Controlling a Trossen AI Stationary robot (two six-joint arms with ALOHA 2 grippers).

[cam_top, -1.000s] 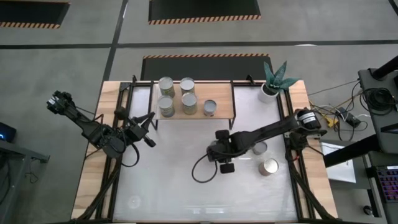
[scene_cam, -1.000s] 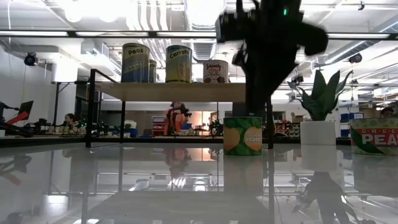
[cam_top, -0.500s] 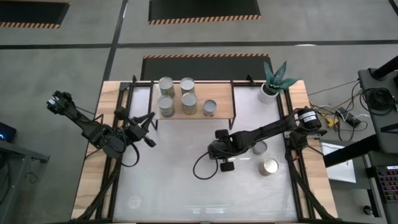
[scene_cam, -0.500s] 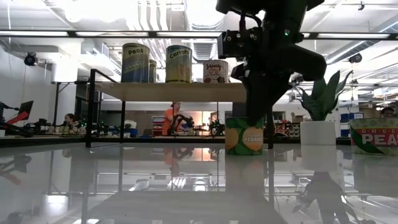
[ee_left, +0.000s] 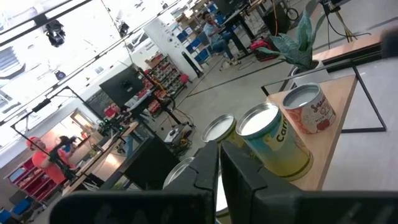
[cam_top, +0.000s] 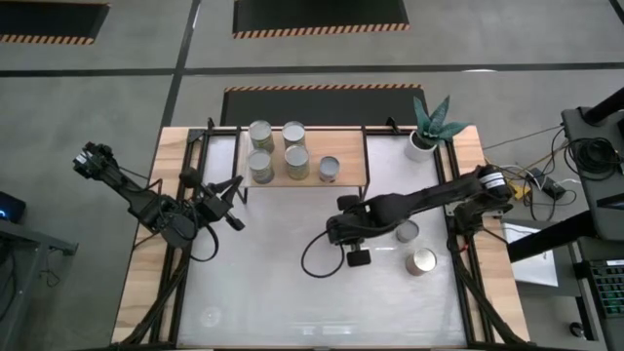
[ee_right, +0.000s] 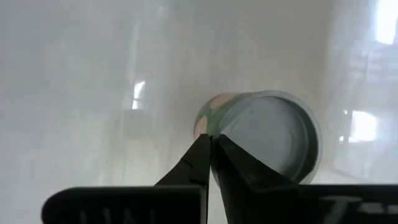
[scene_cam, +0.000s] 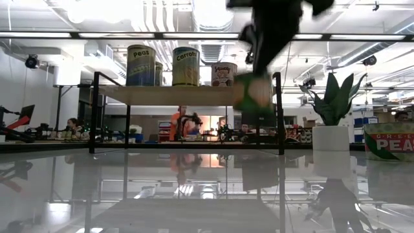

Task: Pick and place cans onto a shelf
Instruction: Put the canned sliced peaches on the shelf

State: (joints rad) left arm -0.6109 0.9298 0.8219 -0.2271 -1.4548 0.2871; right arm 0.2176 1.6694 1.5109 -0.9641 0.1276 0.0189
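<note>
The right gripper [cam_top: 338, 231] hangs over the table [cam_top: 263, 283] just in front of the shelf [cam_top: 346, 172], its fingers [ee_right: 208, 163] clamped on the rim of a green can [scene_cam: 253, 94]. In the low view that can is off the table, tilted, near the height of the shelf board. Five cans stand on the shelf (two in the back row, three in front): [cam_top: 260, 132], [cam_top: 293, 133], [cam_top: 259, 165], [cam_top: 296, 160] and [cam_top: 330, 169]. Two more cans rest on the table at the right, one [cam_top: 408, 231] just beside the right arm, the other [cam_top: 421, 261] nearer the front edge. A potted plant [cam_top: 427, 125] sits at the back right corner. The left gripper [cam_top: 235, 203] waits at the table's left side, pointing at the shelf, fingers [ee_left: 242, 180] pressed together on nothing.
</note>
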